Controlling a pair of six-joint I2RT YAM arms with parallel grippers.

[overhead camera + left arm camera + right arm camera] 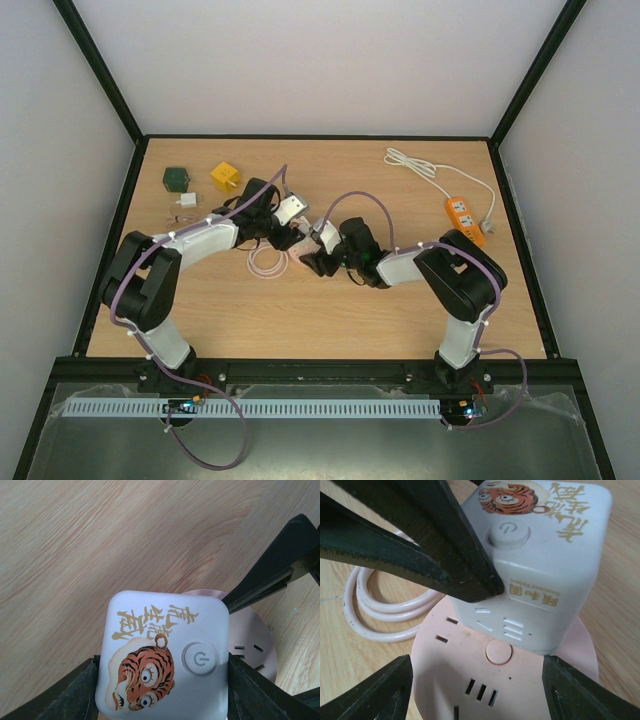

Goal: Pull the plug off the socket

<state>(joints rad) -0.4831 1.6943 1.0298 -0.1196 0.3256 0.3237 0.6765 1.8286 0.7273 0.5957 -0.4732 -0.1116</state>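
Left wrist view, left gripper (162,692) squeezing white tiger plug (165,645) on both sides, plug sits on round pink socket (530,680) on wooden table (100,540), right gripper (477,667) fingers either side of socket, cannot tell if they touch it

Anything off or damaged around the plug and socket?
Nothing spilled or broken. The white tiger plug sits off-centre on the pink round socket, toward one edge; that looks like outlet placement, not a fault.
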